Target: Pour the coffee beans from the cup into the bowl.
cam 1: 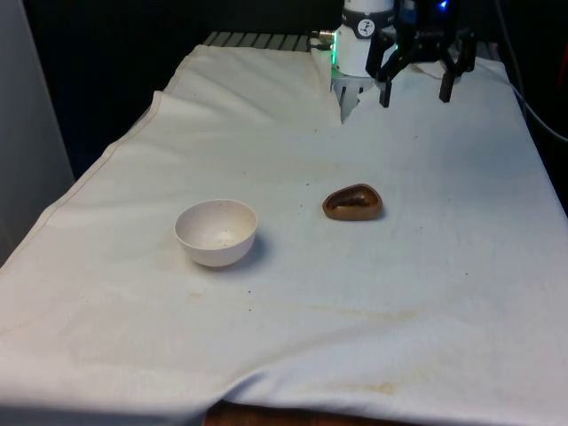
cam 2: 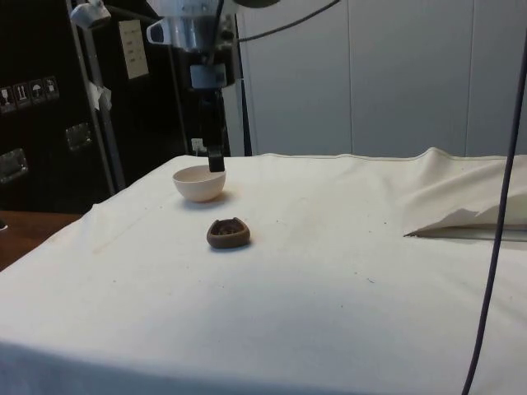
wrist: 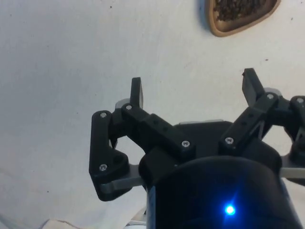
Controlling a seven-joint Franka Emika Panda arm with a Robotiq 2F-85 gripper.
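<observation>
White bowl (cam 1: 216, 232) nearest, on front view's left, empty. Brown cup (cam 1: 352, 203) of coffee beans (wrist: 237, 9) just beyond, to its right, apart from bowl, upright on white cloth (cam 1: 426, 302).

Step in hand, judged: reach for cup. Descend straight over rim, grip without tipping, keep level until above bowl.

Gripper (cam 1: 415, 91) at far end, raised, pointing down, jaws spread wide, empty.
</observation>
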